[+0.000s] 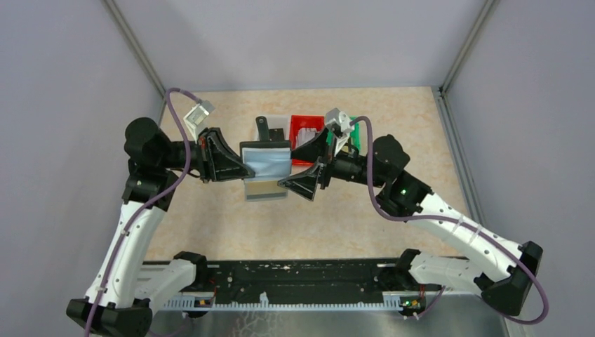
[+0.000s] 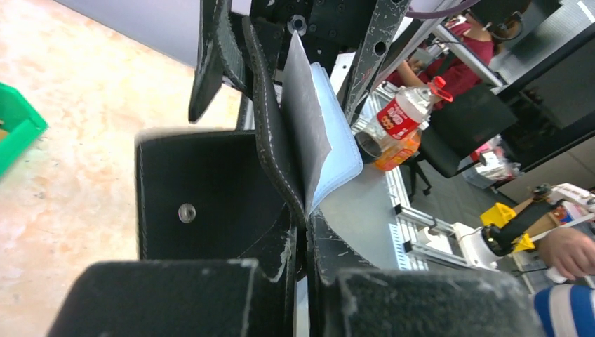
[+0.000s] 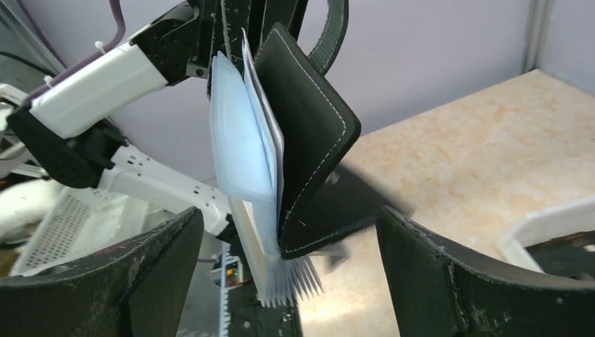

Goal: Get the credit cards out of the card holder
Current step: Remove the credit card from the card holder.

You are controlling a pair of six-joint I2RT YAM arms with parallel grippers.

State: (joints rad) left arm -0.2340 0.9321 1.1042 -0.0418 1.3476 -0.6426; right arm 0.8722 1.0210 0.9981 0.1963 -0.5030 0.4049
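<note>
My left gripper (image 1: 242,168) is shut on the left edge of the black card holder (image 1: 266,158) and holds it open above the table, with the strap tab (image 1: 262,129) pointing away. In the left wrist view the jaws (image 2: 303,246) pinch the black cover (image 2: 270,133). A gold-tan and grey credit card (image 1: 266,190) sticks out below the holder. In the right wrist view the holder (image 3: 312,140) hangs with its pale blue panels (image 3: 238,147) fanned, and the edges of its clear sleeves fan out at its bottom. My right gripper (image 1: 304,168) is open and empty beside the holder's right edge, its fingers either side of it (image 3: 291,281).
A red bin (image 1: 305,128), a green bin (image 1: 355,140) and a white bin (image 1: 279,125) stand on the table behind the holder. The green bin (image 2: 17,130) shows in the left wrist view and the white bin's rim (image 3: 554,221) in the right wrist view. Grey walls enclose the table.
</note>
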